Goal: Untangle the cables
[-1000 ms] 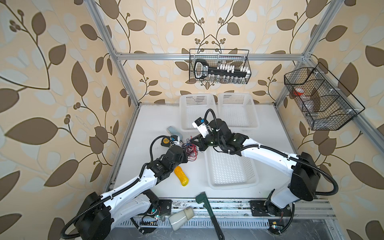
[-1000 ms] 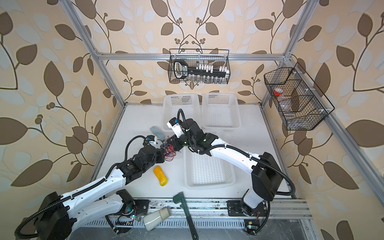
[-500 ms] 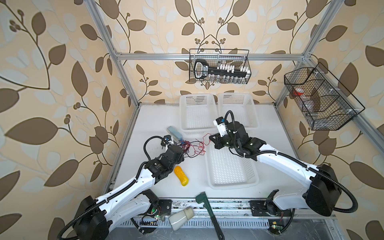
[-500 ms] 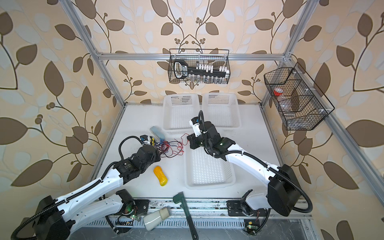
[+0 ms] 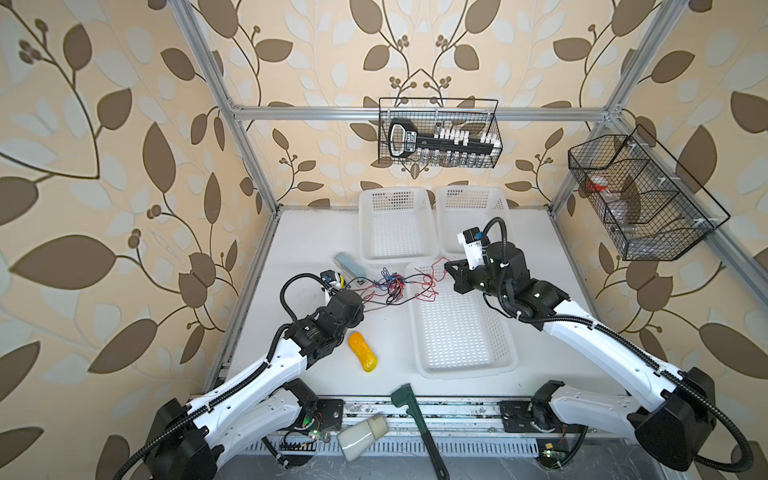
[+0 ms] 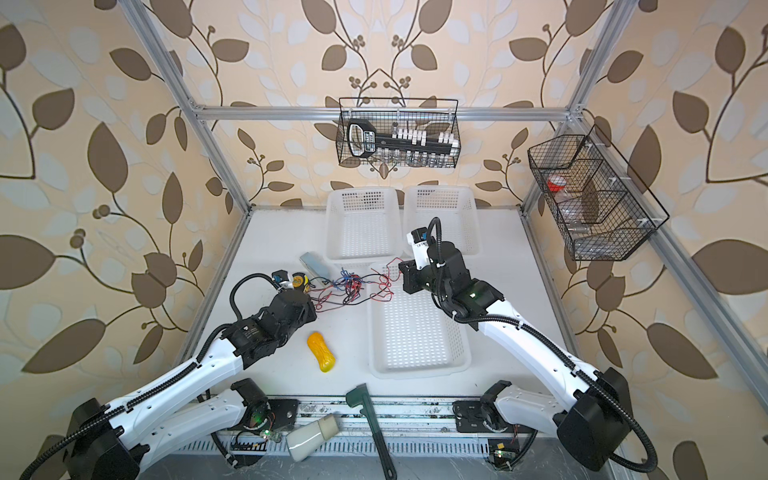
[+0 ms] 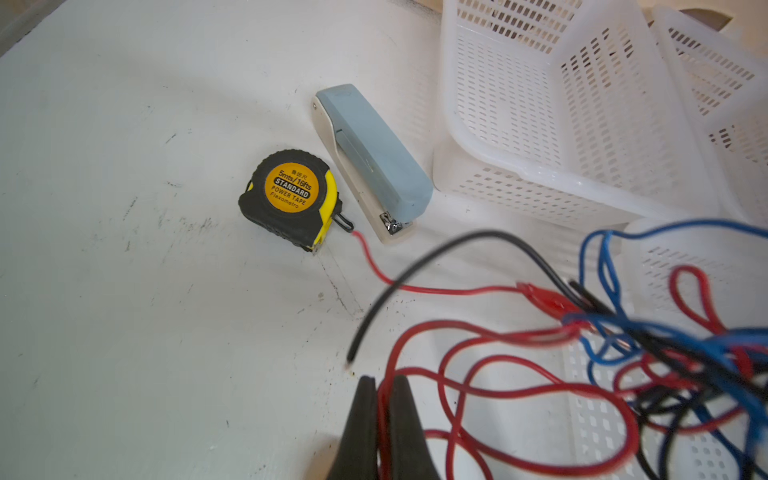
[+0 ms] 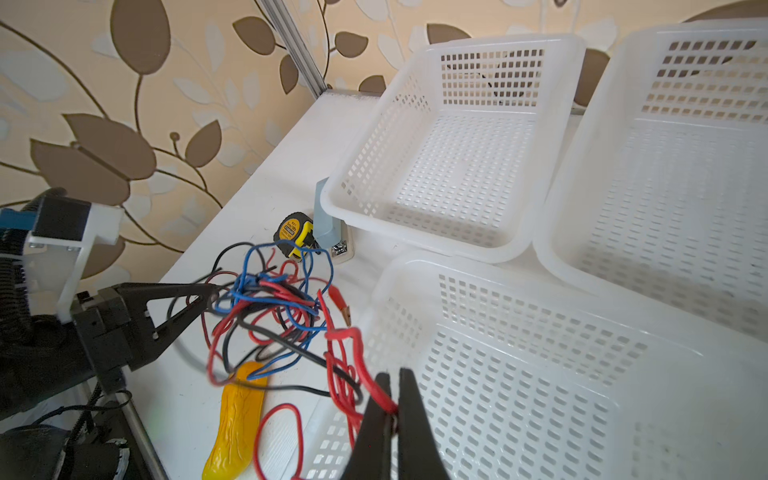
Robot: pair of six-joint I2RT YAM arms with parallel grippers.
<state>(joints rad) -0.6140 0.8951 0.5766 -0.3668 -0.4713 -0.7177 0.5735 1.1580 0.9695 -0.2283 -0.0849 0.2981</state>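
Observation:
The cables [image 5: 392,284] [image 6: 353,284] are a loose knot of thin red, blue and black wires on the white table, between my two grippers. One red strand runs over the rim of the front basket [image 5: 461,368]. My left gripper [image 5: 363,305] [image 7: 382,380] sits at the knot's left side, shut on a red cable. My right gripper [image 5: 446,266] [image 8: 392,376] hangs over the front basket's far left corner, shut on another red cable. In the right wrist view the left gripper [image 8: 212,293] points into the tangle [image 8: 270,291].
A yellow-and-black tape measure [image 7: 289,199] and a grey-blue stapler [image 7: 374,162] lie just behind the knot. A yellow pickle-shaped toy [image 5: 362,351] lies in front. Two white baskets [image 5: 397,195] [image 5: 471,191] stand at the back. A green tool [image 5: 415,419] rests on the front rail.
My right gripper has pulled away to the right with its red cable, from close beside the left gripper. The knot has spread out between them. The left gripper has barely shifted.

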